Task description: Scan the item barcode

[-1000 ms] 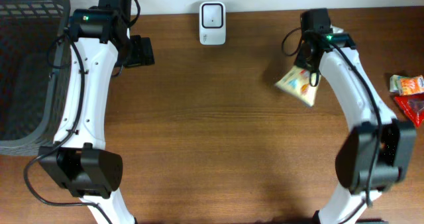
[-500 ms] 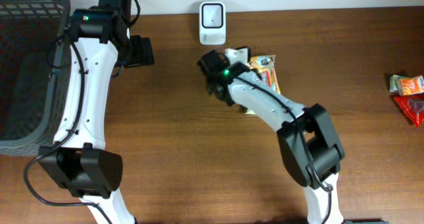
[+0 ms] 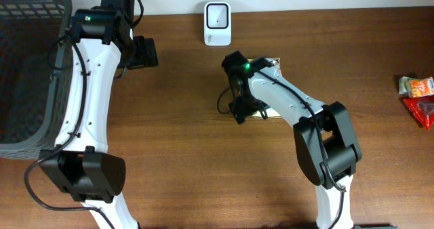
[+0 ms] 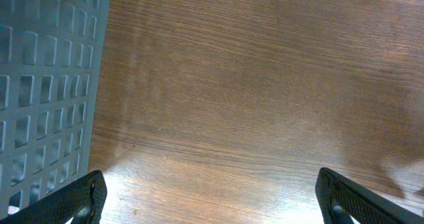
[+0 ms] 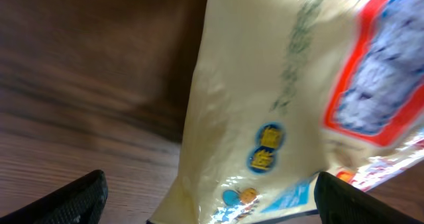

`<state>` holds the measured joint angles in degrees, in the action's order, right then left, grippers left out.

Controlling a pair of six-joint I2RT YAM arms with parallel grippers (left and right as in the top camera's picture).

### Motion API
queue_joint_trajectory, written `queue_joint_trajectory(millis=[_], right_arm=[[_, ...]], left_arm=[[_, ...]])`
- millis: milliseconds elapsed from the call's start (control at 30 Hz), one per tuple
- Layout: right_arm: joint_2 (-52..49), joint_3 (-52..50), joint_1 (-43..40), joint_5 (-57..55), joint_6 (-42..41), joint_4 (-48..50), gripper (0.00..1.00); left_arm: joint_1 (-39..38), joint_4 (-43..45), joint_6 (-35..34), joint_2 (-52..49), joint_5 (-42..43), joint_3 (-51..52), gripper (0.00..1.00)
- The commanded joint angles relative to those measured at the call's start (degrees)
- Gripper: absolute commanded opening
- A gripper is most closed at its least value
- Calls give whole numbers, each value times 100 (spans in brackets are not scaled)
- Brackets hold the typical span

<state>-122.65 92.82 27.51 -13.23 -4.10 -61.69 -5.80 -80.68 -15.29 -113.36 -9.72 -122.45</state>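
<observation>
The brown wooden table (image 3: pixel 183 154) takes up nearly everything, with a dark grey mesh basket (image 3: pixel 27 66) sitting on its far left corner. The left arm (image 3: pixel 88 100) reaches up along the basket's side, and its gripper (image 4: pixel 212 191) hangs over bare wood just beside the basket wall, fingers spread wide with nothing between them. The right arm (image 3: pixel 298 114) bends across toward the middle of the table, and its gripper (image 5: pixel 209 191) points down over the packet (image 5: pixel 252 118), jaws wide apart and not pinching it. The packet is a pale yellow pouch with a red-edged panel and small blue and gold marks. It lies on the wood just under that gripper, mostly hidden by the arm from above, a little to the right of and nearer than the white scanner (image 3: pixel 218 15), which stands at the far edge near the middle. Well apart at the right edge lie an orange and green snack (image 3: pixel 415 87) and, touching it, a red one (image 3: pixel 422 110).
</observation>
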Motion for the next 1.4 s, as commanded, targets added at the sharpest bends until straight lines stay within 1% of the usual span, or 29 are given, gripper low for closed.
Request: queue_joint_trajectory(millis=[0, 33, 67, 100, 133, 167, 233, 267, 367, 433, 500, 533, 667, 700, 767, 833, 867, 900, 933, 967, 1000, 1033, 1067, 1133, 1167, 1200, 1233, 1300, 1367], right_arm=[[33, -597, 17, -662, 70, 586, 99], [33, -837, 17, -765, 70, 866, 99], [33, -994, 17, -761, 68, 1078, 96], [33, -1099, 17, -754, 59, 1270, 51], [33, -1093, 17, -761, -133, 1305, 13], [37, -1038, 17, -752, -369, 1285, 4], [37, -699, 9, -732, -774, 1108, 4], [42, -428, -28, -496, -909, 957, 4], [79, 955, -387, 1716, -901, 15, 4], [101, 1810, -769, 3453, -772, -549, 4], [153, 2199, -1196, 5335, -358, -737, 4], [170, 2201, -1453, 5969, -358, -745, 4], [0, 1886, -2332, 6695, -365, -881, 4], [-31, 1497, -2581, 6977, -367, -787, 4], [-48, 468, -3021, 7353, -461, -184, 4], [-48, -321, -3523, 7093, -579, 435, 4], [-48, -409, -3869, 5974, -579, 352, 4], [-17, -385, -4033, 5213, -581, 234, 4], [46, -267, -4245, 4511, -579, 28, 13], [103, -122, -4365, 4116, -579, -127, 22], [203, 162, -4481, 3748, -522, -413, 34], [315, 496, -4516, 3560, -448, -739, 41], [391, 719, -4507, 3545, -420, -953, 42], [514, 1174, -4282, 3595, -317, -1248, 40], [520, 1241, -4092, 3611, -319, -1217, 28], [492, 1217, -3799, 3394, -321, -979, 9], [461, 1158, -3609, 3130, -330, -782, 4], [317, 855, -3110, 2496, -688, -505, 4], [195, 282, -2787, 2347, -737, -44, 4]], left_arm=[[24, 9, -55, 44, -44, -24, 99], [24, 9, -55, 44, -44, -24, 99], [24, 11, -55, 44, -44, -24, 99], [24, 11, -55, 44, -44, -24, 99], [24, 11, -55, 44, -44, -24, 99], [24, 11, -55, 44, -44, -24, 99], [24, 11, -55, 44, -44, -24, 99], [24, 11, -55, 44, -44, -24, 99], [24, 11, -55, 44, -44, -24, 99], [24, 11, -55, 44, -44, -24, 99], [24, 11, -55, 44, -44, -24, 99], [24, 11, -55, 44, -44, -24, 99], [24, 9, -55, 44, -44, -24, 99], [24, 11, -55, 44, -44, -24, 99], [24, 9, -55, 44, -44, -24, 99], [24, 11, -55, 44, -44, -24, 99], [24, 9, -55, 44, -44, -24, 99], [24, 11, -55, 44, -44, -24, 99], [24, 9, -55, 44, -44, -24, 99], [24, 9, -55, 44, -44, -24, 99], [24, 9, -55, 44, -44, -24, 99], [24, 11, -55, 44, -44, -24, 99], [24, 11, -55, 44, -44, -24, 99], [24, 9, -55, 44, -44, -24, 99], [24, 11, -55, 44, -44, -24, 99], [24, 11, -55, 44, -44, -24, 99], [24, 11, -55, 44, -44, -24, 99], [24, 9, -55, 44, -44, -24, 99], [24, 9, -55, 44, -44, -24, 99]])
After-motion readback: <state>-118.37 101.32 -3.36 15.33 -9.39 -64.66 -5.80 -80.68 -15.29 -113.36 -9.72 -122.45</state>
